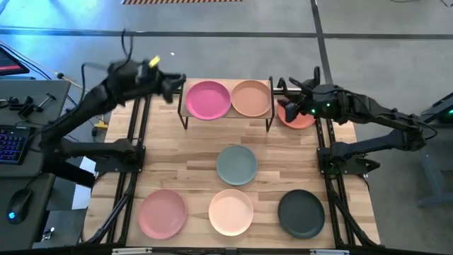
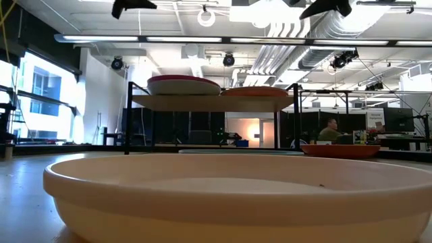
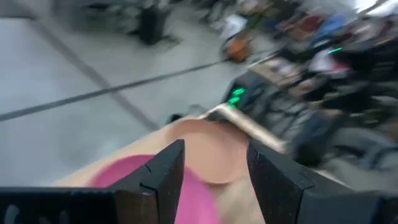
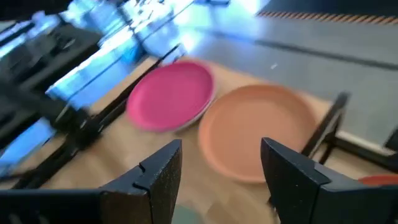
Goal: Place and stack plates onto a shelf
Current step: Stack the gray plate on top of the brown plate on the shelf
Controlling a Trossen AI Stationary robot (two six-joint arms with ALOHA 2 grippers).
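Observation:
The shelf stands at the table's far middle. On its top lie a hot pink plate, with a pale rim showing under it, and a tan plate. An orange plate lies on the table just right of the shelf. My left gripper hovers open and empty off the shelf's left end. My right gripper hovers open and empty off the shelf's right end, over the orange plate's far edge.
Lying flat on the table are a grey-teal plate in the middle and, along the near edge, a dusty pink plate, a cream-peach plate and a black plate. Black arm frames run along both table sides.

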